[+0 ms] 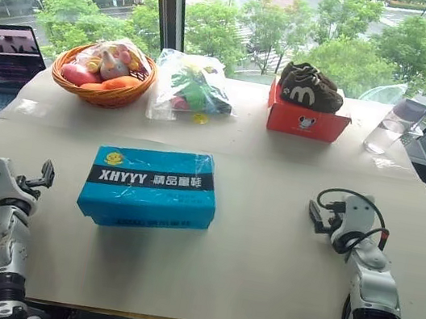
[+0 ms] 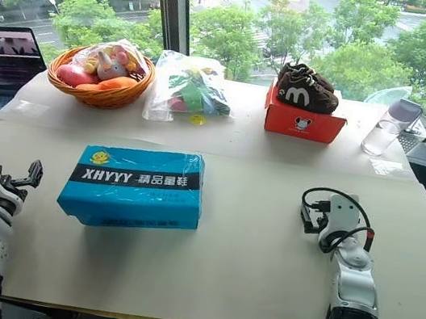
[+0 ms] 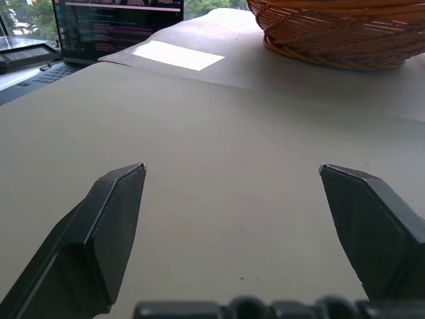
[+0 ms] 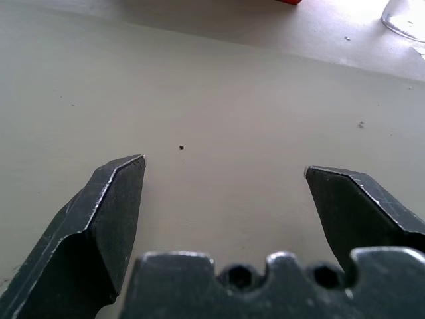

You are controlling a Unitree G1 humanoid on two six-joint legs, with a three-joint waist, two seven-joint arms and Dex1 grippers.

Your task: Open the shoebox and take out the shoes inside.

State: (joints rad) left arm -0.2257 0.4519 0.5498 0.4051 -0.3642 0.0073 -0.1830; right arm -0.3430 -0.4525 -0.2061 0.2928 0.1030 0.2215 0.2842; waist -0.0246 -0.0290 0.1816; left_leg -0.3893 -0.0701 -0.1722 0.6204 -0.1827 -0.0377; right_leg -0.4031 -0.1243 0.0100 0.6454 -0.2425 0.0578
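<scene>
My left gripper (image 1: pixel 45 175) hovers over the table (image 1: pixel 262 258) at the near left, its two black fingers spread wide with nothing between them; in the left wrist view they frame only bare tabletop, with a wicker basket (image 3: pixel 345 33) and the corner of a laptop (image 3: pixel 113 26) far ahead. The shoebox (image 1: pixel 149 187), bright blue with a black band and a yellow round sticker, lies closed and flat on the table between my two grippers, nearer the left one and apart from both; neither jaw touches it. My right gripper (image 1: pixel 316 216) hovers over the table at the near right, well apart from the shoebox, jaws likewise wide and empty over bare surface. Along the far edge stand the basket, a clear bag (image 1: pixel 190 86) of coloured items, a red-orange box (image 1: pixel 305 119) with dark brown shoes (image 1: pixel 311 86) on top, and a clear bottle (image 1: pixel 391 124). With the lid shut, I cannot see the shoebox's contents. The bag's contents are hard to make out, and the laptop is cut off at the left edge.
</scene>
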